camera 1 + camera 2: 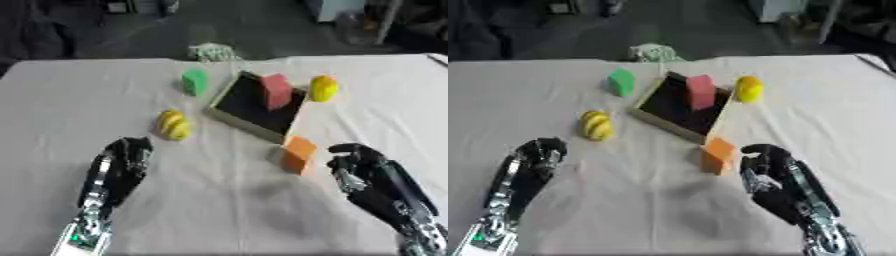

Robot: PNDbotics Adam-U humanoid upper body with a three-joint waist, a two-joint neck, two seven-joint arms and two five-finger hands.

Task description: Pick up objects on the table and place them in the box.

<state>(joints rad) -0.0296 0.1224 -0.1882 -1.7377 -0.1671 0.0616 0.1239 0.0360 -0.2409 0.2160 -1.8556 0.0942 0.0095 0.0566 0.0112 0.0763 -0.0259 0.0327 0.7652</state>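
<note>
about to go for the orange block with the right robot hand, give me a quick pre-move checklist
1. Orange block in view, standing just outside the box's near corner: ok.
2. Right robot hand holds nothing, fingers curled, beside the block and apart from it: ok.
3. Left robot hand holds nothing and rests away from the block: ok.
4. Box has open dark floor beside the red block already inside: ok.
5. Block far enough from the box wall for fingers on that side: cannot tell.
6. Green block, striped yellow piece and yellow piece off the path: ok.
</note>
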